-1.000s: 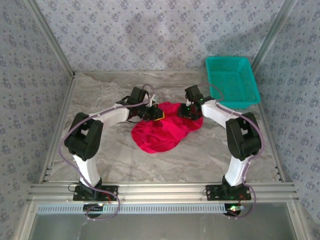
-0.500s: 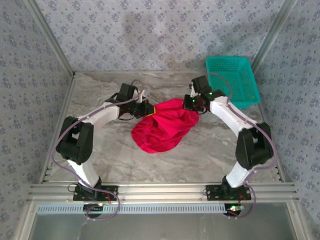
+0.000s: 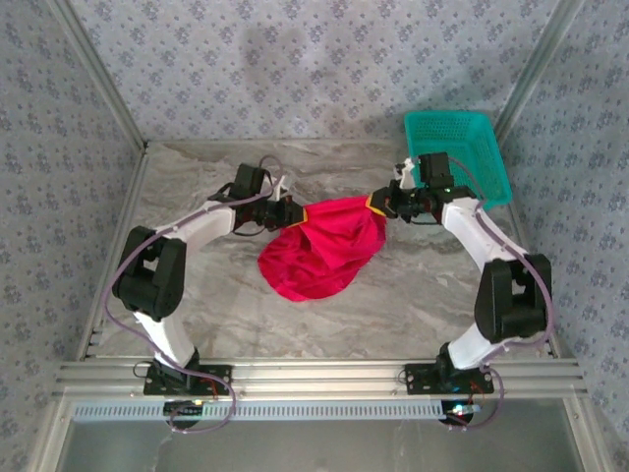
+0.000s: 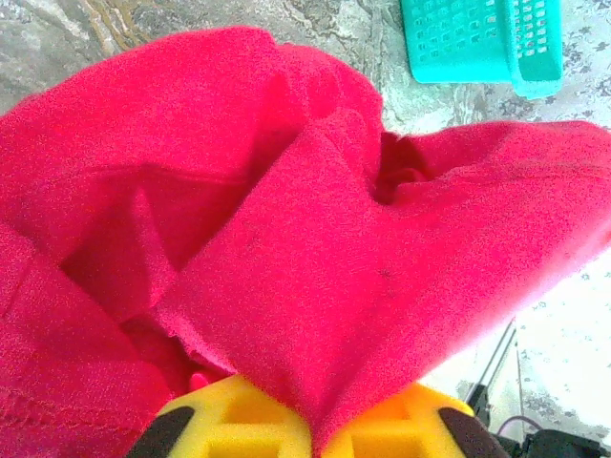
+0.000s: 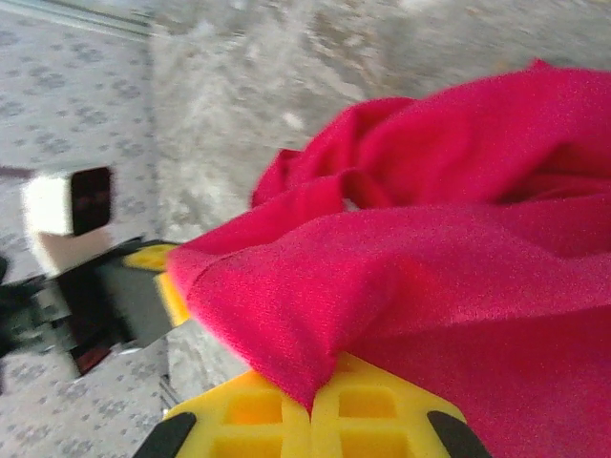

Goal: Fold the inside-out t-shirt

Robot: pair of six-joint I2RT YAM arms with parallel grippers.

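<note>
The inside-out t-shirt [image 3: 319, 251] is a bright red bunch of cloth in the middle of the marble table, its far edge stretched between both grippers. My left gripper [image 3: 299, 214] is shut on the shirt's left upper edge; in the left wrist view the red cloth [image 4: 315, 286] runs down into the seam between the yellow fingers [image 4: 229, 425]. My right gripper [image 3: 377, 205] is shut on the right upper edge, and in the right wrist view a fold of the shirt [image 5: 401, 277] is pinched between the yellow fingers [image 5: 382, 405]. The lower part droops toward the table.
A teal plastic mesh basket [image 3: 457, 157] stands at the far right corner, just behind my right arm, and is seen again [image 4: 477, 38] beyond the cloth. Metal frame posts and patterned walls bound the table [image 3: 197, 177].
My right gripper closed on the shirt and moved right and back toward the basket, stretching the cloth's top edge. The left gripper moved slightly left earlier and now holds its place.
</note>
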